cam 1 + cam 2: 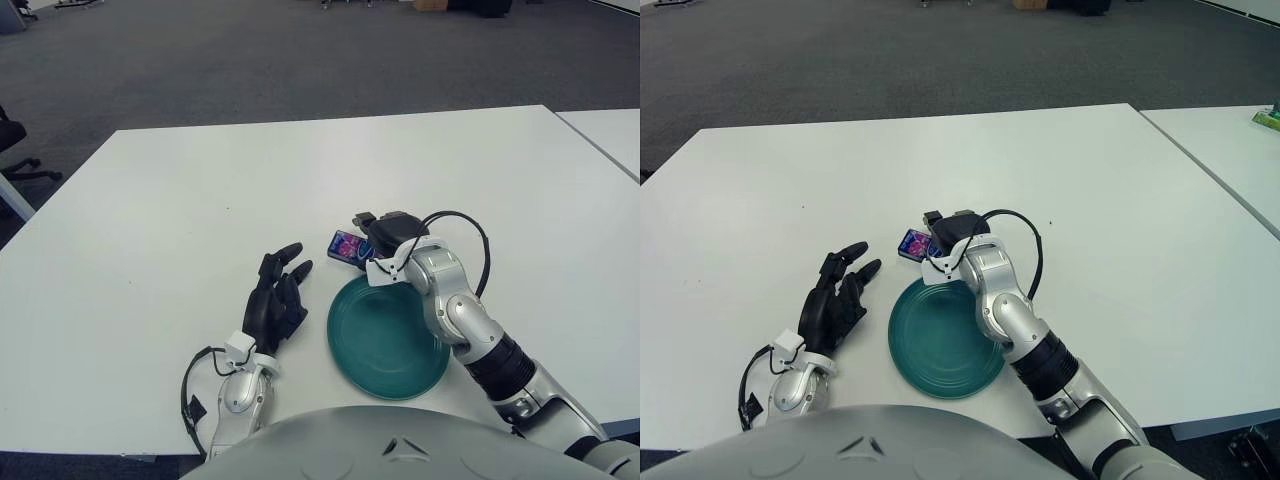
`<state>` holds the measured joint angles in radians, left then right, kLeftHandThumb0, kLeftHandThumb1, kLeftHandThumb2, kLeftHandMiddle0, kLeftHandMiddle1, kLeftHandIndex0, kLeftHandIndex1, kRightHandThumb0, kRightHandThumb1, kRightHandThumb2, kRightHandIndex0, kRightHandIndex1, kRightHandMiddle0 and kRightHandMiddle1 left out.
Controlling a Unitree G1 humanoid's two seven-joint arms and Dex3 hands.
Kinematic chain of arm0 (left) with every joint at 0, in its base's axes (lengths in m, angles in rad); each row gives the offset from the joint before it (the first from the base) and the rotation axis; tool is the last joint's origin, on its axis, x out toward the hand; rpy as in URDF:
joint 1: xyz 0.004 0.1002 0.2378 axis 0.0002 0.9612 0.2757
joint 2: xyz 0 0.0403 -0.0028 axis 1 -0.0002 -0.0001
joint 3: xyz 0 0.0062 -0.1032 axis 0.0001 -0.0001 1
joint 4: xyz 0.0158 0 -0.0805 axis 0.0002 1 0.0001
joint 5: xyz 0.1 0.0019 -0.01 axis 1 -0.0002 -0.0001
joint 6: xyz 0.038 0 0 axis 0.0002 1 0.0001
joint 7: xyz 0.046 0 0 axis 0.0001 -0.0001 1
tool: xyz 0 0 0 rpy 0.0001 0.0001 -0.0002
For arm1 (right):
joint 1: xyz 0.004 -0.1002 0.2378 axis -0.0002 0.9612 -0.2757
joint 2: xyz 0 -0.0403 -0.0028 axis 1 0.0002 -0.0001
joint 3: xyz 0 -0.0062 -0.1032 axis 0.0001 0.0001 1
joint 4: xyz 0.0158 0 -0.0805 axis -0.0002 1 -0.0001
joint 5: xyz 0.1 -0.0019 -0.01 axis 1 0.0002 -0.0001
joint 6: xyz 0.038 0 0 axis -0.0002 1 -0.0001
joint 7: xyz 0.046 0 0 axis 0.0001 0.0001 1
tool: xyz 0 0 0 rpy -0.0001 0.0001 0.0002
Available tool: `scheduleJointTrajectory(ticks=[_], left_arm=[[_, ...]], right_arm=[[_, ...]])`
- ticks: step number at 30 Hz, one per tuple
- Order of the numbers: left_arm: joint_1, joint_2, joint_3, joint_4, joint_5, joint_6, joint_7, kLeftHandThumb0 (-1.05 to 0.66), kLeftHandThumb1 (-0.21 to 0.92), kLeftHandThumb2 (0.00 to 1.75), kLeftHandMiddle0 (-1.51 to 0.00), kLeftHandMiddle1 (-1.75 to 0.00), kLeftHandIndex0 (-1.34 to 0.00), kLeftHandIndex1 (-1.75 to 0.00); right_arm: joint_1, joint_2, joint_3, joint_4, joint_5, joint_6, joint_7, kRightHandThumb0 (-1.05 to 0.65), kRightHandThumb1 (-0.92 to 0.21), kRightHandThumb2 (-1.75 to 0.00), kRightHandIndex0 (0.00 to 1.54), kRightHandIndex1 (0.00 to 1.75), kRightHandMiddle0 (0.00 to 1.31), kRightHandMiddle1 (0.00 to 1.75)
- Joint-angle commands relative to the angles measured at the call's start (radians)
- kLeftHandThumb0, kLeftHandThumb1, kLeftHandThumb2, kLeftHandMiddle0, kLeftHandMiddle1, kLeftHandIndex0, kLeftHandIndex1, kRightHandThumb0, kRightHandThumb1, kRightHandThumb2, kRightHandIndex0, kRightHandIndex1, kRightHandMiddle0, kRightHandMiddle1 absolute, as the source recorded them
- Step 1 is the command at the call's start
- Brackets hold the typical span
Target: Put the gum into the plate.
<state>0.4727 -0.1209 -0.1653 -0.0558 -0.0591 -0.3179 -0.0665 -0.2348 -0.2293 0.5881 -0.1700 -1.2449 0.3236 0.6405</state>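
Observation:
The gum (346,244), a small dark blue packet with pink print, lies on the white table just beyond the far-left rim of the teal plate (385,345). My right hand (385,233) sits against the packet's right end and covers part of it. It has no grip on the packet. The right forearm crosses the plate's far-right rim. Nothing lies in the plate. My left hand (275,300) shows left of the plate, fingers spread and holding nothing.
The white table (200,200) reaches far to the left and back. A second white table (610,130) stands at the right across a narrow gap. Grey carpet lies beyond, and an office chair base (15,165) shows at the far left.

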Motion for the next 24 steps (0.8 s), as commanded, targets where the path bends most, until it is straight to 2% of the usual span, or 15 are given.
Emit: scheduleJointTrajectory(ticks=[1, 14, 24], left_arm=[[0.009, -0.012, -0.002, 0.034, 0.011, 0.018, 0.024, -0.78, 0.92, 0.86, -0.38, -0.53, -0.05, -0.98], [0.037, -0.028, -0.011, 0.041, 0.039, -0.034, 0.090, -0.78, 0.92, 0.86, -0.37, -0.47, -0.05, -0.95], [0.063, -0.045, -0.024, 0.036, 0.086, -0.076, 0.155, -0.77, 0.92, 0.86, -0.35, -0.40, -0.05, -0.94]], right_arm=[[-0.025, 0.007, -0.001, 0.011, -0.011, 0.006, 0.003, -0.85, -0.92, -0.73, 0.30, 0.05, 0.00, 0.34], [-0.030, -0.006, -0.015, 0.007, 0.002, 0.007, 0.017, -0.87, -0.92, -0.70, 0.32, 0.04, 0.00, 0.38], [0.030, -0.034, -0.030, 0.089, 0.037, -0.012, -0.112, -0.94, -0.92, -0.76, 0.31, 0.03, 0.00, 0.43]])
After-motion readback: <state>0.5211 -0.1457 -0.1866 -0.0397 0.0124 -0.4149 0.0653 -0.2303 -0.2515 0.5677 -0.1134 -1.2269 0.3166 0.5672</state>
